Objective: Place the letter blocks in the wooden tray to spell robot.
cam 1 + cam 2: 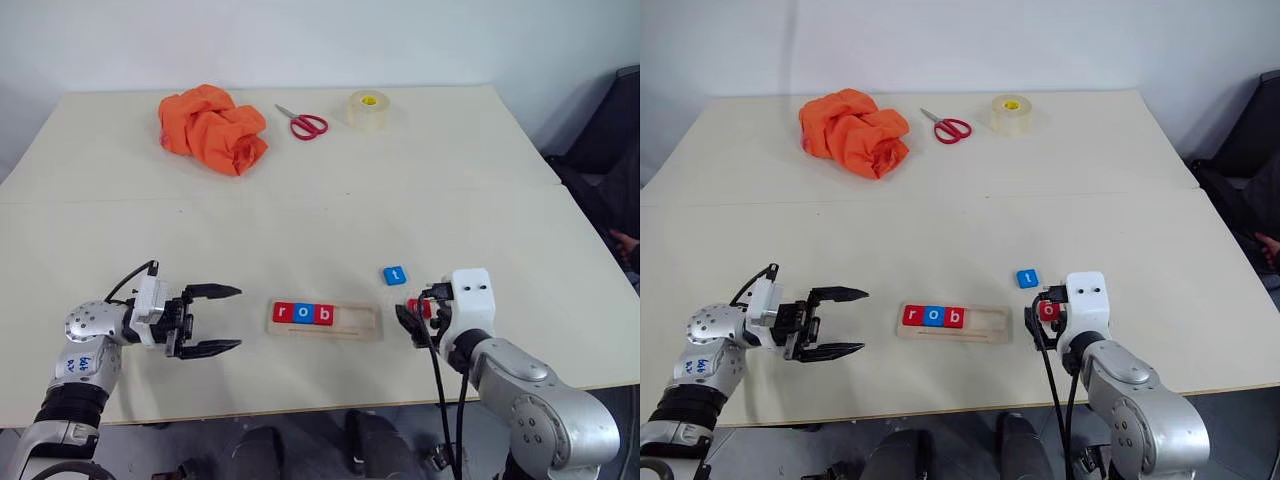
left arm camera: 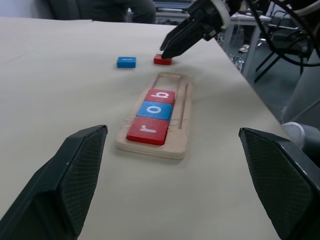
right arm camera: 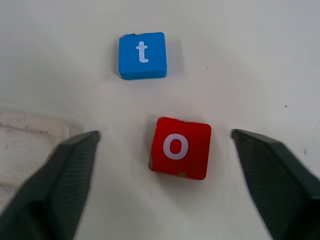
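A long pale wooden tray (image 1: 325,320) lies low in the centre of the left eye view, holding a red r block (image 1: 283,313), a blue o block (image 1: 303,314) and a red b block (image 1: 323,315) at its left end. Lower right, the right gripper (image 3: 165,145) spreads wide around a loose red o block (image 3: 179,147). A blue t block (image 1: 395,275) sits just beyond. Lower left, the left gripper (image 1: 218,320) gapes wide, empty.

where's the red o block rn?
The small red square block with a white o lies flat on the table, between the open right gripper's fingers, beside the blue t block and just right of the pale wooden tray's empty end.
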